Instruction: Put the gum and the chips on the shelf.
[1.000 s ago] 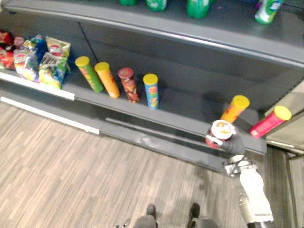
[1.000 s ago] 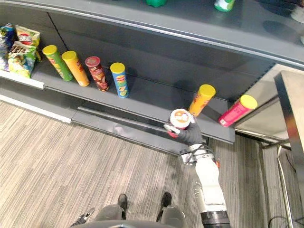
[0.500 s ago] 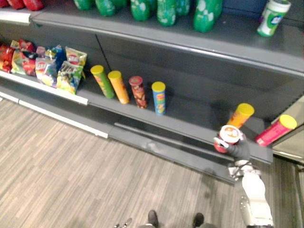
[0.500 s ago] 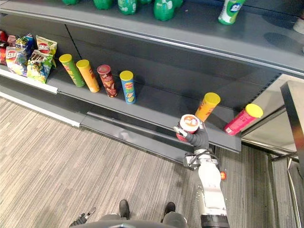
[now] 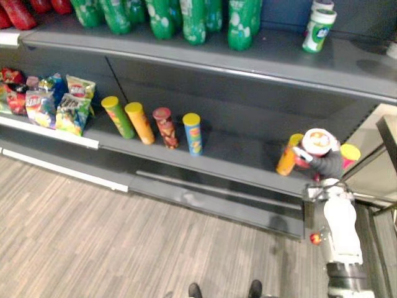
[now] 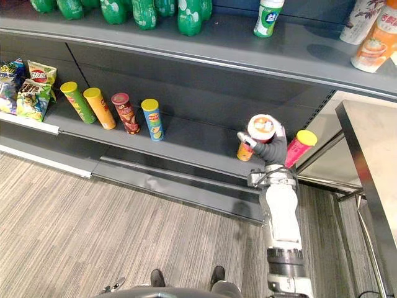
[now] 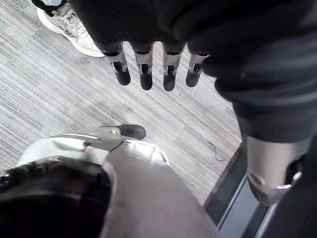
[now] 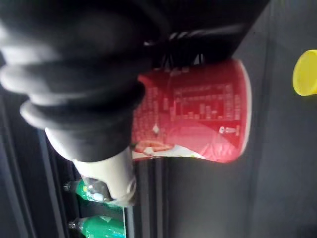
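R hand (image 6: 275, 151) is wrapped round your chips can (image 6: 261, 127), red w/ a white lid. It's held up at the lower shelf (image 6: 186, 139) btwn an orange can (image 6: 245, 151) and a pink can (image 6: 298, 148), close to both. L hand (image 7: 144, 57) hangs over the wood-look floor (image 6: 80, 217), fingers straight, holding nothing. You've got four cans (image 6: 126, 113) standing further left on that shelf, snack bags (image 6: 28, 90) beyond them, and green bottles (image 6: 146, 11) on the shelf above.
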